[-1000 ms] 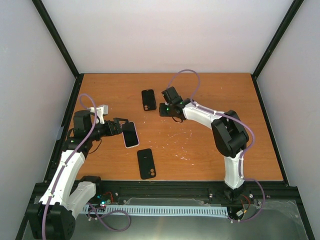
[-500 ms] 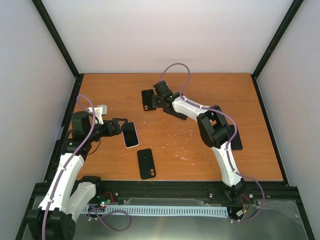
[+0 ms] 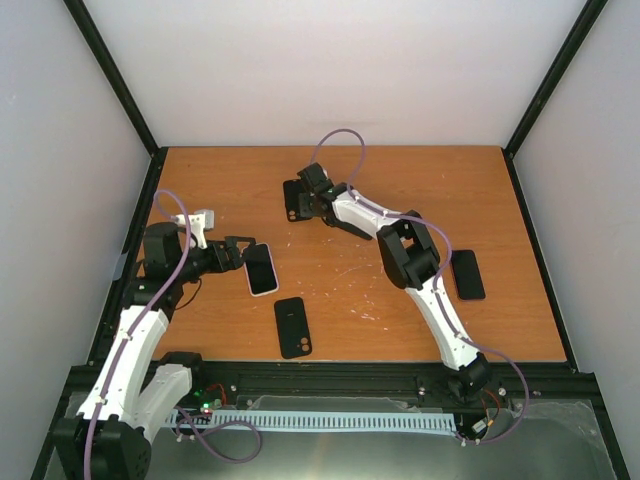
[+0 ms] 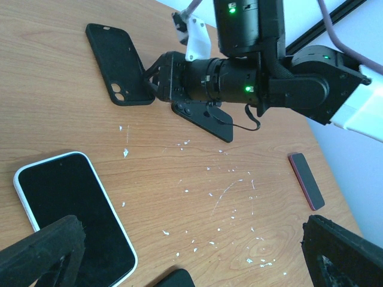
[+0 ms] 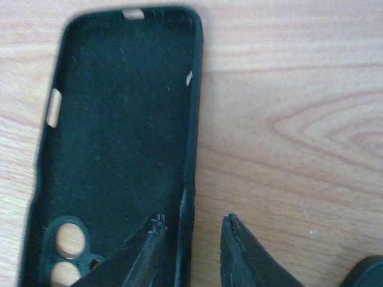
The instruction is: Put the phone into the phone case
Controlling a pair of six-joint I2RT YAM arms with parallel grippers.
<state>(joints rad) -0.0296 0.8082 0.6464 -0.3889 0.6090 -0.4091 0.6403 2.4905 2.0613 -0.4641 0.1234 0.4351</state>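
A white-edged phone (image 3: 262, 270) lies screen up at the left; it also shows in the left wrist view (image 4: 72, 218). My left gripper (image 3: 240, 252) is open and empty right beside it, with one finger (image 4: 36, 254) over its far end. An empty black phone case (image 3: 295, 200) lies open side up at the far middle and fills the right wrist view (image 5: 114, 137). My right gripper (image 3: 311, 198) is closing, with its fingers (image 5: 146, 254) astride the case's right side wall (image 5: 190, 179), one inside and one outside.
A second black case (image 3: 292, 327) lies near the front middle. A dark phone with a red edge (image 3: 467, 274) lies at the right. A flat black object (image 4: 206, 119) lies under the right arm. Black frame posts line the table's sides.
My right arm has stretched further left to the far black case, uncovering the red-edged phone at the right. My left arm and the white phone have not moved.
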